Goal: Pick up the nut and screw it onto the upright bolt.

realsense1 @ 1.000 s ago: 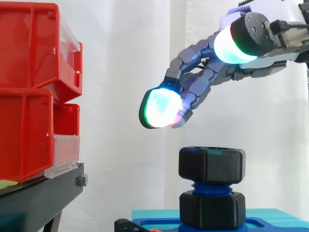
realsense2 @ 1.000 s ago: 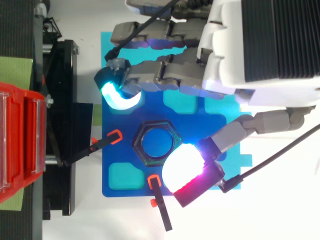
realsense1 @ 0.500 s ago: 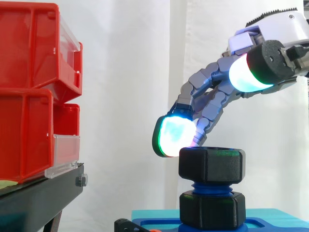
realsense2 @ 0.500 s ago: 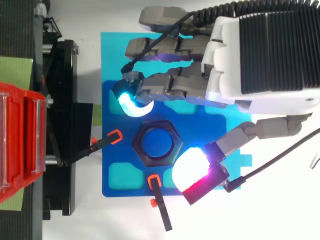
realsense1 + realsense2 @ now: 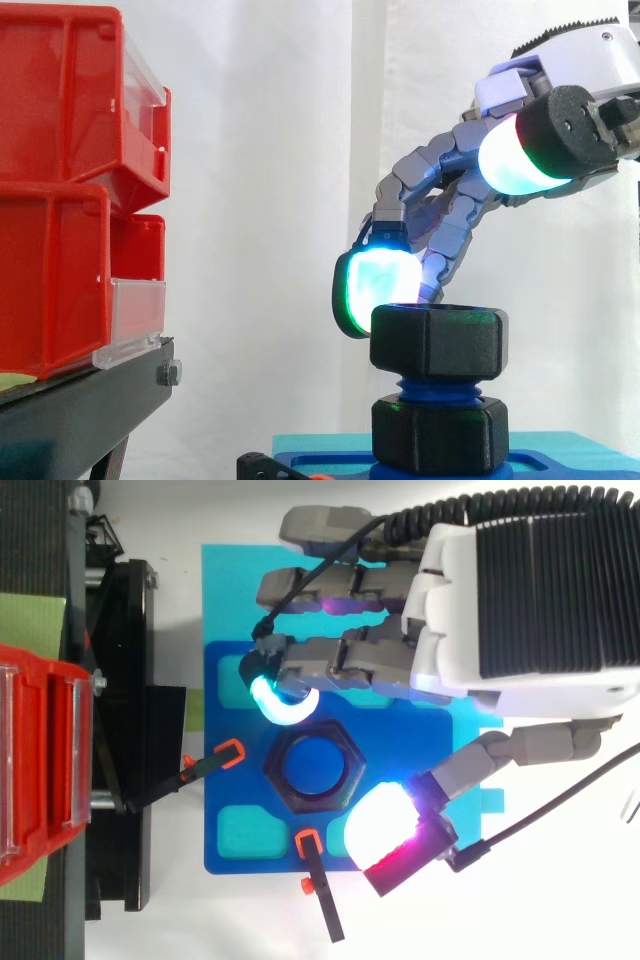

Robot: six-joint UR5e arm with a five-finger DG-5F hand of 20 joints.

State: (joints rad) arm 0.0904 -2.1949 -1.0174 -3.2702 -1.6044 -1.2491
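Top view puts your hand (image 5: 520, 600) over the blue base (image 5: 228, 780), its fingers bent and spread wide, pinching nothing. Closest to the side camera, the thumb pad (image 5: 378, 822) hangs at 4 o'clock of the black nut (image 5: 438, 342), raised above it. The nut sits atop the upright blue bolt (image 5: 437, 386), over a second nut (image 5: 438, 432). Beyond, a cyan fingertip (image 5: 283, 695) lies just beside its 11 o'clock edge. Red bins (image 5: 55, 200) stand at 9 o'clock.
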